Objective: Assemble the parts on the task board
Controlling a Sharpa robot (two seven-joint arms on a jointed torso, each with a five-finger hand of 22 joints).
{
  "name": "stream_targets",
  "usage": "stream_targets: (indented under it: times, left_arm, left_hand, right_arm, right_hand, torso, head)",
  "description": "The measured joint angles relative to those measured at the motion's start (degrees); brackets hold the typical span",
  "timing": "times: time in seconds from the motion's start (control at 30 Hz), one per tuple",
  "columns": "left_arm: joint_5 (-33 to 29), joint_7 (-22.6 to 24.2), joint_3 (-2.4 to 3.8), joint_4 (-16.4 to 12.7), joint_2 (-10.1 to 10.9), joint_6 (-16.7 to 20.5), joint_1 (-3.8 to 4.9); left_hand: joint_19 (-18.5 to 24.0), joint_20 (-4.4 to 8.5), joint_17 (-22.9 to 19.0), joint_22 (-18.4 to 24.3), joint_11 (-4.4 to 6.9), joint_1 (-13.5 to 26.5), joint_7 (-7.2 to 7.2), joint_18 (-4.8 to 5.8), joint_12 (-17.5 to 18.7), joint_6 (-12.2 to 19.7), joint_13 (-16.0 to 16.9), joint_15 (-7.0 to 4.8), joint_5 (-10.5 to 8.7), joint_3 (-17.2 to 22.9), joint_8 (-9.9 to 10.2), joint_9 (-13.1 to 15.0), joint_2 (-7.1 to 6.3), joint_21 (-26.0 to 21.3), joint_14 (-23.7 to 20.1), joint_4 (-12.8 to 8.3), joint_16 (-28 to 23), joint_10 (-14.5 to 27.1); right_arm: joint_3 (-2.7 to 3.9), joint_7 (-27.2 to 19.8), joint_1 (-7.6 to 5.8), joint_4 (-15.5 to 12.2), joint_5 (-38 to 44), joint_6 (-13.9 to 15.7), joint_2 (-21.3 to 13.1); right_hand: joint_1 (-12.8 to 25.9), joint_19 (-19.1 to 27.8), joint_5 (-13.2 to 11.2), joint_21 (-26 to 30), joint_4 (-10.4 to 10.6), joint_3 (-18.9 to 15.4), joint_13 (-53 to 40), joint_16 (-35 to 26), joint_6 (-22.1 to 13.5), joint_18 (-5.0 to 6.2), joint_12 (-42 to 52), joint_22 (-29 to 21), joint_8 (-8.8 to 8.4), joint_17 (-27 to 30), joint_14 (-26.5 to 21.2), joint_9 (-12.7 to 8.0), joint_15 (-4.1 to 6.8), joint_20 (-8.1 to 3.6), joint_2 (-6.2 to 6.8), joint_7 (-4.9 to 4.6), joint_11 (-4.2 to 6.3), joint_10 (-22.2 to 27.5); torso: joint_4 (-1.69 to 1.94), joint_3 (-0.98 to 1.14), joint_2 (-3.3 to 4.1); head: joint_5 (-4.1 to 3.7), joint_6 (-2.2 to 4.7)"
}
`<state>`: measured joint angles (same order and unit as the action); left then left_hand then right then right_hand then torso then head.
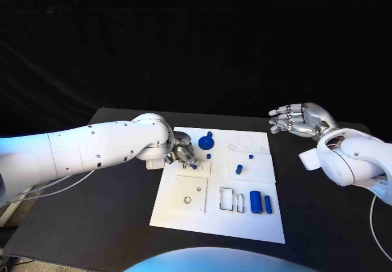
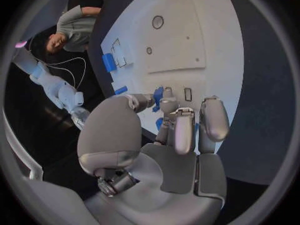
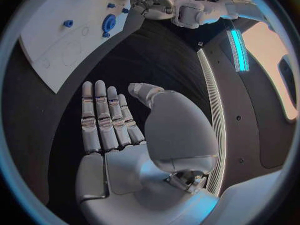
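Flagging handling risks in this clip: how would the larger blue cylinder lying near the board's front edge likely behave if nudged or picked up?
The larger blue cylinder lies on its side on the task board, so a sideways nudge would probably roll it. It looks rigid and smooth, perhaps slippery between metal fingers. A thinner blue pin beside it might get knocked too.

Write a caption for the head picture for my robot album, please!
Left hand fingers work a small blue part at the white task board, while the right hand hovers open beside it.

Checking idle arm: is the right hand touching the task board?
Apart. Head view shows the right hand raised beyond the task board's far right corner, black table between them.
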<state>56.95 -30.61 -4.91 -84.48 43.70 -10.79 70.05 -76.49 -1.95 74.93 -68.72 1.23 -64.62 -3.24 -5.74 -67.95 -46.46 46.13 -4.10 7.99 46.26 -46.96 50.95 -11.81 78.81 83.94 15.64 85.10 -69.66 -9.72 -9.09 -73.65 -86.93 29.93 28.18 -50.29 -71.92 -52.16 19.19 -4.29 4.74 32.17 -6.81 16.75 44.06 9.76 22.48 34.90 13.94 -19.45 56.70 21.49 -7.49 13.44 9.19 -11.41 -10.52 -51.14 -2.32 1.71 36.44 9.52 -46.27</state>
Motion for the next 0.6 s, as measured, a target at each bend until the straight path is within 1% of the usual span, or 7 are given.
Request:
stream_targets:
  times: [0.17,0.2,0.3,0.33,0.4,0.5,0.6]
  left_arm:
    - [3.62,0.12,0.00,-1.77,0.41,4.36,-1.14]
    - [4.23,0.15,0.00,-1.96,0.45,5.07,-1.30]
    - [5.94,0.23,0.02,-2.39,0.58,7.08,-1.71]
    - [6.37,0.25,0.03,-2.49,0.62,7.58,-1.88]
    - [7.08,0.29,0.04,-2.66,0.67,8.48,-2.25]
    - [8.03,0.34,0.04,-2.82,0.69,9.59,-2.89]
    - [8.77,0.38,0.00,-2.87,0.68,10.38,-3.31]
  left_hand:
    - [-0.54,0.29,0.00,-0.62,0.20,0.40,0.40,-0.01,-0.77,-0.41,0.95,-0.21,0.00,0.39,-0.03,0.01,-0.40,0.42,0.21,0.36,0.00,-0.60]
    - [-0.62,0.20,0.00,-0.70,0.21,0.41,0.41,0.00,-0.83,-0.42,1.05,-0.21,-0.01,0.81,-0.03,0.01,-0.41,0.42,0.21,-0.02,0.06,-0.61]
    - [-0.62,0.21,-0.01,-0.96,0.31,0.56,0.39,0.00,-1.15,-0.58,1.46,-0.41,-0.01,0.81,-0.10,0.01,-0.56,0.42,0.01,-0.03,0.23,-1.11]
    - [-0.62,0.21,-0.01,-0.96,0.31,0.56,0.39,0.00,-1.19,-0.59,1.51,-0.41,-0.01,0.82,-0.16,0.01,-0.56,0.42,0.01,-0.03,0.23,-1.12]
    - [-0.82,0.40,0.00,-1.15,0.31,0.56,0.40,0.90,-1.23,-0.59,1.74,-0.41,-0.02,1.02,-0.32,0.01,-0.56,0.69,0.01,0.08,0.23,-1.12]
    - [-0.82,0.40,-0.01,-1.15,0.51,0.79,0.45,0.92,-1.23,-0.65,1.92,-0.41,-0.02,1.02,-0.35,0.01,-0.79,0.69,0.01,0.08,0.23,-1.32]
    - [-0.82,0.40,-0.01,-1.15,0.52,0.79,0.58,0.92,-1.45,-0.79,1.92,-0.41,-0.02,1.02,-0.36,0.01,-0.79,0.69,0.00,0.08,0.23,-1.32]
  right_arm:
    - [-0.01,0.00,0.09,-0.01,0.01,0.00,-0.09]
    - [-0.01,-0.01,0.11,-0.02,0.01,-0.01,-0.09]
    - [-0.01,-0.02,0.17,-0.02,0.01,-0.02,-0.09]
    - [-0.01,-0.02,0.19,-0.02,0.01,-0.02,-0.09]
    - [-0.03,-0.02,0.22,-0.04,0.01,-0.02,-0.12]
    - [-0.03,-0.02,0.25,-0.06,0.01,-0.03,-0.17]
    - [-0.03,-0.02,0.26,-0.06,0.01,-0.03,-0.20]
  right_hand:
    - [0.07,0.00,0.00,0.00,0.00,0.00,0.00,0.00,0.00,0.00,0.00,0.00,0.00,0.05,0.00,0.00,0.00,0.00,-0.07,0.00,0.00,0.00]
    - [0.07,0.00,0.00,0.00,0.00,0.00,0.00,0.00,0.00,0.00,0.00,0.00,0.00,0.05,0.00,0.00,0.00,0.00,-0.07,0.00,0.00,0.00]
    - [0.07,0.00,0.00,0.00,0.00,0.00,0.00,0.00,0.00,0.00,0.00,0.00,0.00,0.05,0.00,0.00,0.00,0.00,-0.07,0.00,0.00,0.00]
    - [0.07,0.00,0.00,0.00,0.00,0.00,0.00,0.00,0.00,0.00,0.00,0.00,0.00,0.05,0.00,0.00,0.00,0.00,-0.07,0.00,0.00,0.00]
    - [0.07,0.00,0.00,0.00,0.00,0.00,0.00,0.00,0.00,0.00,0.00,0.00,0.00,0.05,0.00,0.00,0.00,0.00,-0.07,0.00,0.00,0.00]
    - [0.07,0.00,0.00,0.00,0.00,0.00,-0.01,0.00,0.00,0.00,0.00,0.00,0.00,0.05,0.00,0.01,0.00,0.00,-0.07,0.00,0.00,0.00]
    - [0.07,0.00,0.00,0.00,0.00,0.00,-0.01,0.00,0.00,0.00,0.00,0.00,0.00,0.04,0.00,0.01,0.00,0.00,-0.07,0.00,0.00,0.00]
  torso:
    - [0.15,0.00,-0.08]
    - [0.15,0.00,-0.09]
    - [0.11,0.00,-0.10]
    - [0.08,0.00,-0.10]
    - [0.08,0.02,-0.08]
    - [0.12,0.02,-0.04]
    - [0.15,0.01,0.01]
  head:
    - [-0.10,-0.04]
    - [-0.12,-0.04]
    - [-0.10,-0.05]
    - [-0.09,-0.05]
    - [-0.10,-0.05]
    - [-0.29,-0.05]
    - [-0.40,-0.09]
